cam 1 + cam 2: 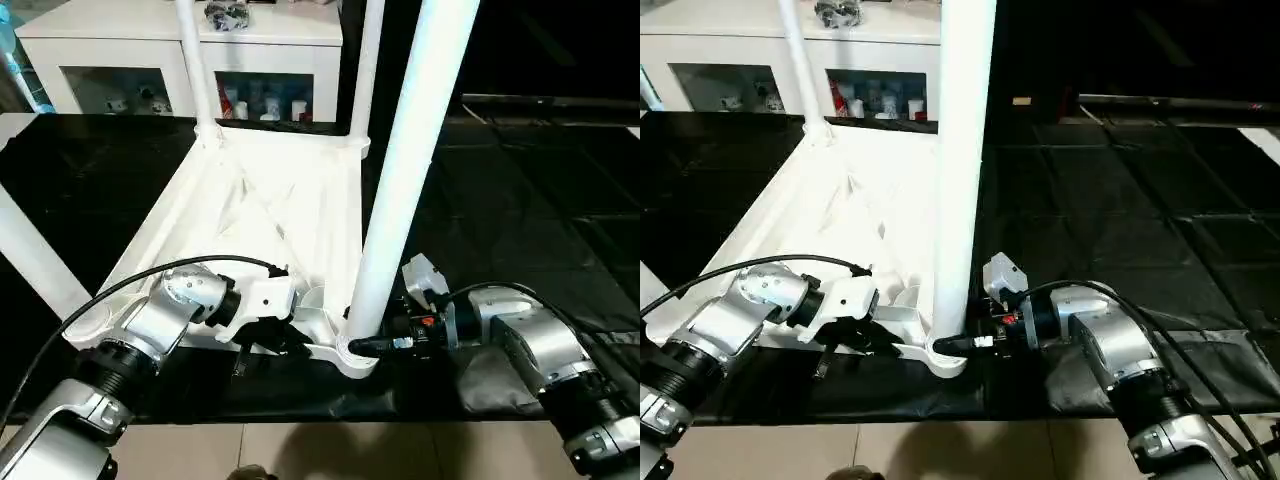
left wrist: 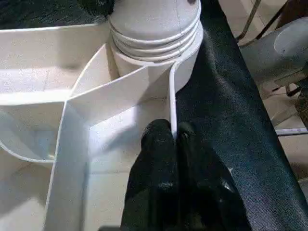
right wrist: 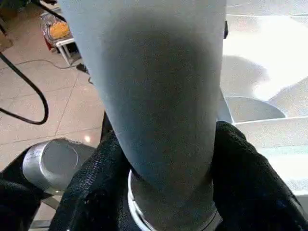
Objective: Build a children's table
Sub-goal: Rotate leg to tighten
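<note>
Four white legs in play on an upturned children's table top (image 1: pixel 270 200), lying ribbed side up on a black-covered surface (image 1: pixel 520 190). Two far legs (image 1: pixel 195 70) standing in their corner sockets, a third (image 1: pixel 35 260) slanting at the robot's left edge, and the nearest leg (image 1: pixel 410 170) rising from the near right corner socket (image 1: pixel 350 355), leaning slightly. White glass-door cabinet (image 1: pixel 130 60) behind.

Left end effector (image 2: pixel 173 139) pinched nearly closed on a thin upright rib of the top's near rim, just beside that socket. Right end effector (image 3: pixel 168 144) wrapped around the base of the nearest leg, one black finger on each side, touching it just above the threaded collar; roughly half open, gripping the leg's width.

Likely step: seating or twisting this last leg into its socket.

Risks, as judgement only: leg visibly off vertical, so cross-threading or jamming possible if turned while tilted. Smooth tapered plastic liable to slip between the fingers, spinning the grip without turning the leg. Thin rib possibly flexing or sliding out of the left pinch, letting the whole top rotate or skid on the black cover. Tall leg tipping out if released before fully seated.
</note>
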Tool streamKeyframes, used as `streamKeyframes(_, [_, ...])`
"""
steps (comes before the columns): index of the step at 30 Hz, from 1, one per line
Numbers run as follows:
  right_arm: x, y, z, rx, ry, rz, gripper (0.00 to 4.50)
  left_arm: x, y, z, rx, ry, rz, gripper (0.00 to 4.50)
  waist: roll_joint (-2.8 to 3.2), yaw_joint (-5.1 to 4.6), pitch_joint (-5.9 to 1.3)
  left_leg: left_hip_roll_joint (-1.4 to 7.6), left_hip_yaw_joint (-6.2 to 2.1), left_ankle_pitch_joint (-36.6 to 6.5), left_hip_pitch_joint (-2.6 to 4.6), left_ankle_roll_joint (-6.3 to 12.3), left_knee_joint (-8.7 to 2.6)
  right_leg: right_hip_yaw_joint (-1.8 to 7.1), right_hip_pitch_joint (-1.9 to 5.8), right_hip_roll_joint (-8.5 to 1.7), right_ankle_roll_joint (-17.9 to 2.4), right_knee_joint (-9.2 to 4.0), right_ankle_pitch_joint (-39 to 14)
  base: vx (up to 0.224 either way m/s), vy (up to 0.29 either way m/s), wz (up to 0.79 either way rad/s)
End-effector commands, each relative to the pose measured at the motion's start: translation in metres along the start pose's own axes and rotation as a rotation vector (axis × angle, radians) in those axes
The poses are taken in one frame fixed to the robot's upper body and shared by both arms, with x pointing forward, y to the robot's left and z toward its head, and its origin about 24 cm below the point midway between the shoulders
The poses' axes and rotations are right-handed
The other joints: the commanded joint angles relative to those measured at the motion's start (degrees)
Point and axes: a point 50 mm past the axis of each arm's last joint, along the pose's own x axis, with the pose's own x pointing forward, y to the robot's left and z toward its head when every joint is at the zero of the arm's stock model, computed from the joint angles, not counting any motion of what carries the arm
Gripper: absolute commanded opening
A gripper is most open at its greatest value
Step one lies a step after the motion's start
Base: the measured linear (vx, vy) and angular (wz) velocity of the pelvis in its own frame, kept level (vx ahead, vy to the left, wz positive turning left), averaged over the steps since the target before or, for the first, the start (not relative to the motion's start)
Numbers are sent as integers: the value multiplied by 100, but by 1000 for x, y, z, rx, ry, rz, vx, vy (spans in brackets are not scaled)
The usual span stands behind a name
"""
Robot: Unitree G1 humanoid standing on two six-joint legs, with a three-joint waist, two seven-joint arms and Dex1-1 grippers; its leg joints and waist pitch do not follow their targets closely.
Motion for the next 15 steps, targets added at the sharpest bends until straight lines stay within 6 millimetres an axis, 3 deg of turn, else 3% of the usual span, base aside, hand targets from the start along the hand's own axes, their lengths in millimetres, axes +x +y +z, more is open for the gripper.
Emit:
streamKeyframes(1, [4,1,5,17,-32,39,212,13,-2,-3,-3,56,-34,0,-71,-60,-305,255,-74,-1528,179,-54,-430,197,72,-317,-1311,-482,-895,0,0,0])
streamKeyframes(2, [5,2,4,29,-42,32,212,15,2,-3,-41,48,16,0,-67,-60,-305,255,-70,-1534,183,-59,-429,199,67,-317,-1318,-480,-897,0,0,0])
streamKeyframes(3, [5,2,3,32,-46,26,212,15,4,-3,-55,43,34,0,-22,-55,-303,253,-72,-1566,191,-73,-427,202,55,-317,-1324,-482,-920,0,0,0])
streamKeyframes(5, [7,3,2,48,-68,-7,211,16,10,0,-109,0,95,0,-83,-62,-283,252,-47,-1697,215,-105,-434,221,40,-312,-1315,-512,-1115,0,0,0])
streamKeyframes(9, [15,-5,-9,56,-47,-234,208,19,24,11,-220,-102,244,0,-90,-99,-258,236,-93,-1864,180,-222,-476,217,47,-349,-1102,-566,-1748,0,0,0])
streamKeyframes(13, [29,-18,-9,104,-56,-442,199,27,37,22,-299,-153,359,0,-102,-299,-243,200,-128,-2097,160,-356,-497,206,29,-341,-904,-629,-2241,0,0,0])
streamKeyframes(15, [39,-25,-5,129,-71,-539,197,34,44,30,-334,-173,414,0,-83,-340,-237,187,-132,-2147,182,-359,-489,206,0,-336,-893,-649,-2359,0,0,0])
